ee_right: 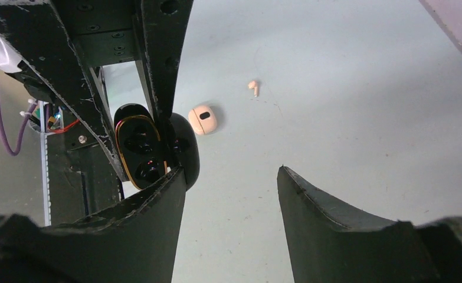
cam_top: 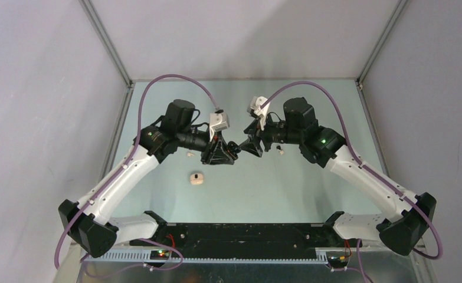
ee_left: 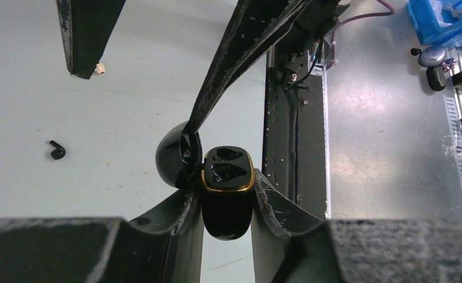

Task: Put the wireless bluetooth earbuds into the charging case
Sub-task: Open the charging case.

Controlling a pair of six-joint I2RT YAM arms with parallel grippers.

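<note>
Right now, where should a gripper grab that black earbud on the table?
Probably the black earbud's rounded head, coming from straight above. It lies flat on the table with bare surface all round, and its thin stem sticks out sideways. The head looks like its thickest part, so a pinch across it should slip least.

The open charging case (ee_left: 228, 194) is glossy black, with a thin gold rim round its dark wells. On the pale grey-green table (cam_top: 311, 177) lies a beige case (ee_right: 203, 119) with one dark spot, what looks like a cream earbud (ee_right: 254, 88), and a black earbud (ee_left: 56, 151). The cables (cam_top: 175, 75) are purple.
</note>
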